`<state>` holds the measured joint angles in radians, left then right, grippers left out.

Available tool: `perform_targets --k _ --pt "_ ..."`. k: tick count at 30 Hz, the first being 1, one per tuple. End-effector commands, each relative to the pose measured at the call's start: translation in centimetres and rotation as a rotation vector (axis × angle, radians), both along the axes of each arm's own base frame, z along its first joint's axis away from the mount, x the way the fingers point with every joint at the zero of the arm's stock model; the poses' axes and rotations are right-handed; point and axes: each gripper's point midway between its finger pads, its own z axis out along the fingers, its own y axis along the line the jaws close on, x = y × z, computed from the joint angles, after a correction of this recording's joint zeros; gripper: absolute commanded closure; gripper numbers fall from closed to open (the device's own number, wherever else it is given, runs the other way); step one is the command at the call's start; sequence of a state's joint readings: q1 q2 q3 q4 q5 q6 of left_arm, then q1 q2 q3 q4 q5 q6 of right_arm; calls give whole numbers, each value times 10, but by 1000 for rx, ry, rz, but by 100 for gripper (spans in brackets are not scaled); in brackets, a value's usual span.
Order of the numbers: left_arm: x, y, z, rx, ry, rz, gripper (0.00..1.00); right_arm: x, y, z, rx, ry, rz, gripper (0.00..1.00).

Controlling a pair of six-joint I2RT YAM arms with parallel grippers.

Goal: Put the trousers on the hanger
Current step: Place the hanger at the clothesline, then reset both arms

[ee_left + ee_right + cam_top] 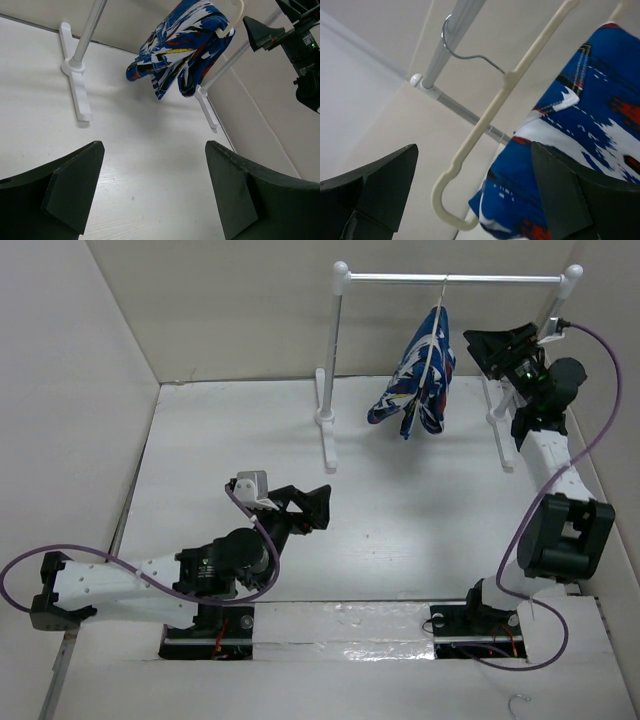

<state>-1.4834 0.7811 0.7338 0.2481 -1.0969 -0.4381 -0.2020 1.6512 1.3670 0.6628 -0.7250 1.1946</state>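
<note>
the trousers (420, 380) drape over the hanger (490, 115) by the far right corner of the surface (400, 540), so the left hand (155, 155) and right hand (480, 352) gape wide, empty.

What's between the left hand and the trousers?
Nothing but bare table from the left hand to the trousers, seen in the left wrist view.
</note>
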Motion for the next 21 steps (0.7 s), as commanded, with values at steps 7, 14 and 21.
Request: perform_targets --k 7,14,21 --pt "-4 -25 -1 0 35 -57 14 -120 14 -34 -321 -151 -208 0" --pt "-9 -22 -69 72 155 -57 13 -221 19 -102 -571 -99 -317 0" --pt "-14 -29 -90 70 189 -90 13 -254 18 -152 -720 -36 -293 0"
